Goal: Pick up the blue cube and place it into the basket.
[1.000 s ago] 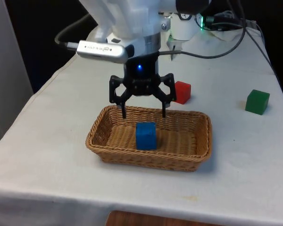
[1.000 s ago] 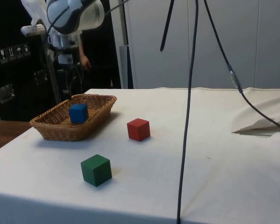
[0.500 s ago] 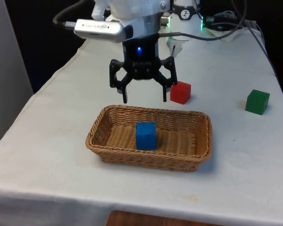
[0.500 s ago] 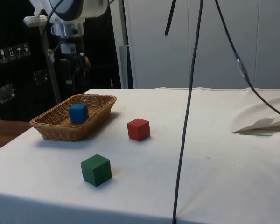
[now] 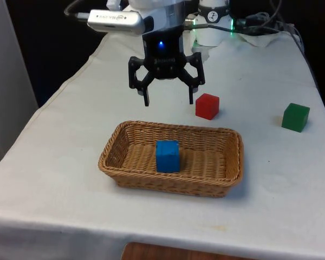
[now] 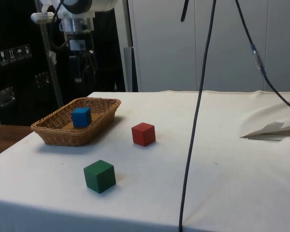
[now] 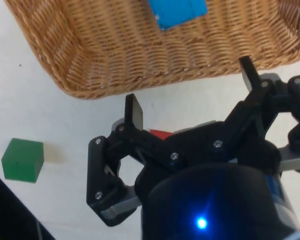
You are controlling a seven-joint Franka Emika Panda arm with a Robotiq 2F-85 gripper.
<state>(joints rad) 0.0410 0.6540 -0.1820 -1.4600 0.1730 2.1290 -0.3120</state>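
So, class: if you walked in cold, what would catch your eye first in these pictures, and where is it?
The blue cube sits inside the wicker basket near the table's front edge. Above and behind the basket hangs the black tool, open and holding nothing. A red cube and a green cube stand on the white cloth toward the front view's right.

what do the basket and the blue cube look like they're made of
Basket: woven wicker or rattan by its look, with tan strands and a braided rim, matte. Blue cube: solid, with flat matte faces and crisp edges, probably painted wood, though foam or plastic can't be ruled out.
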